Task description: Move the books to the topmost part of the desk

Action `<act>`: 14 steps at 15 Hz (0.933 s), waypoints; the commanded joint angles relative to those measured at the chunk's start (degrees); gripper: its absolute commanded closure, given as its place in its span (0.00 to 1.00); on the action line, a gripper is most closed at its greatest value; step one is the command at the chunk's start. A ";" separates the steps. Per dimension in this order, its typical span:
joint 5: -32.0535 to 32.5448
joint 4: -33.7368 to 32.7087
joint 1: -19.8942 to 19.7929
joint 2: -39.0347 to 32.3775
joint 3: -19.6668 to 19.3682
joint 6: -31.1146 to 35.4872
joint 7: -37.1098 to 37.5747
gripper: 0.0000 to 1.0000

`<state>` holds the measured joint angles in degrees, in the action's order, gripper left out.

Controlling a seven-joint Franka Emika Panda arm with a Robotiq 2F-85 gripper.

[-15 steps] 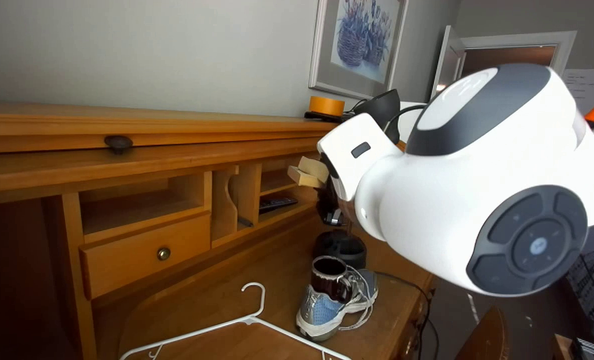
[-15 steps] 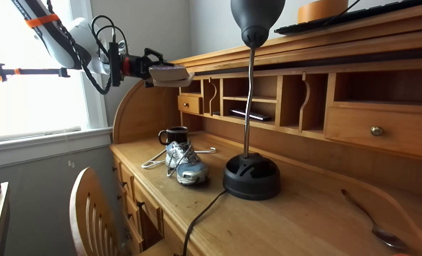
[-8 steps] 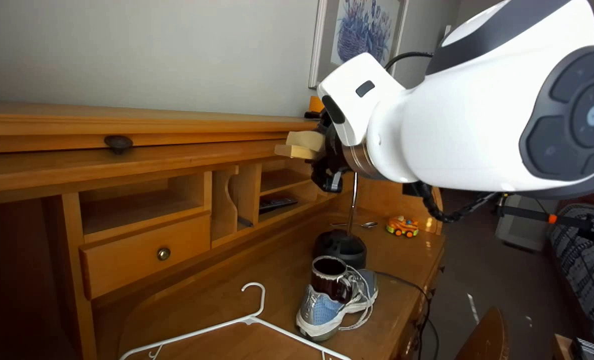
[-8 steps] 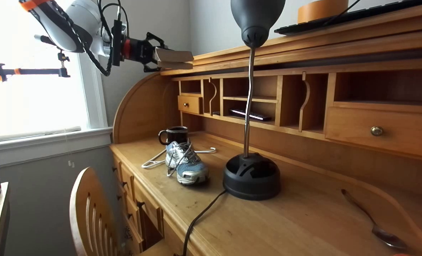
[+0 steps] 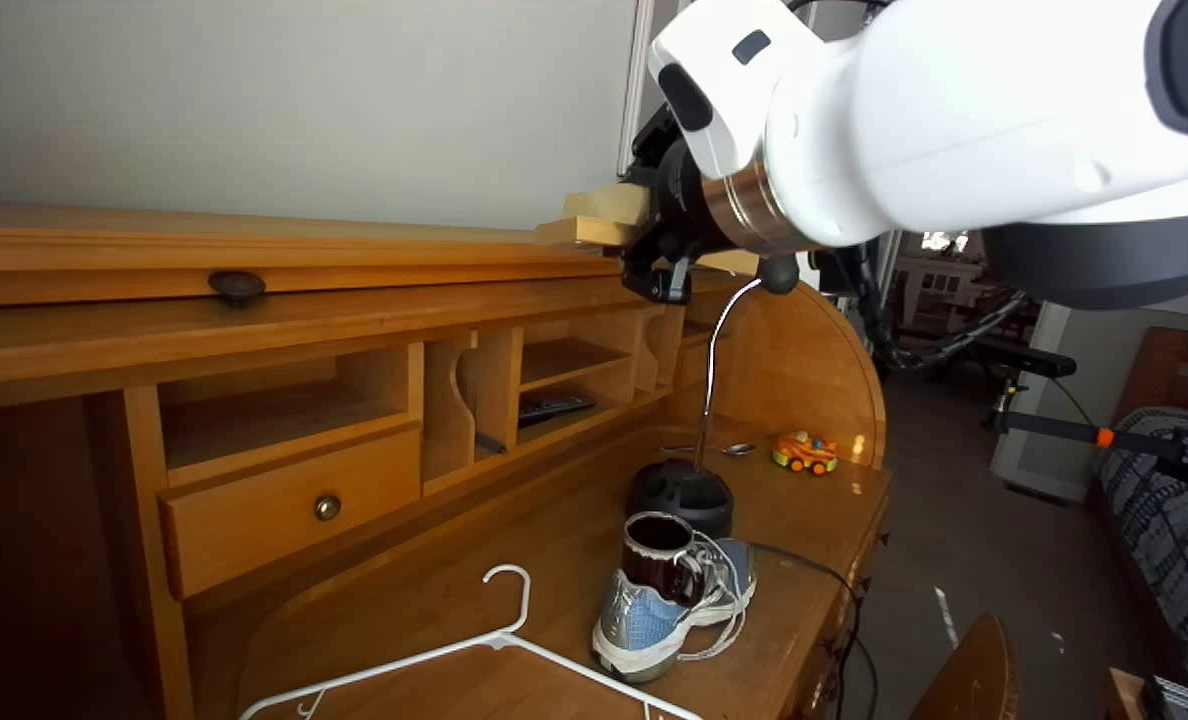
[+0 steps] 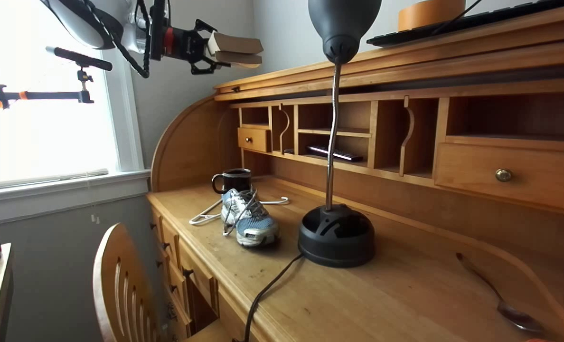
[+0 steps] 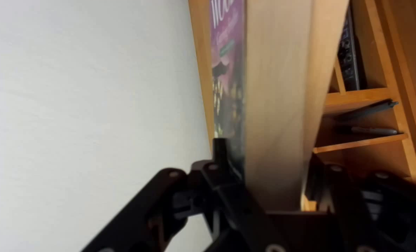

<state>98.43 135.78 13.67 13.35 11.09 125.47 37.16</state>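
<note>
Clamping the books (image 7: 277, 94), end effector (image 7: 268, 161) part-closed.

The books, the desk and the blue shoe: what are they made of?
Books: paper, it seems, from the pale, matte page edges; the purple printed cover looks like card.
Desk: wood, probably varnished; it is honey-brown with a soft shine and worn specks.
Blue shoe: mesh cloth, by the netlike pattern; its silvery toe shines, so maybe plastic or fake leather.

The cover of the books (image 7: 228, 70), near the top edge of the desk (image 5: 354, 312), bears "WO…" — cut off — and blurred smaller lines.
</note>
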 commanded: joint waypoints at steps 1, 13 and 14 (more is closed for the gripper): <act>-0.46 -2.01 -0.64 2.60 -2.81 7.64 -5.81 0.75; -1.80 -11.80 -4.80 -2.79 -9.16 27.28 -14.81 0.75; -2.20 -12.87 -5.21 -3.59 -9.52 29.45 -15.35 0.75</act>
<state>97.81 126.66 9.75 12.15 2.51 149.35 25.11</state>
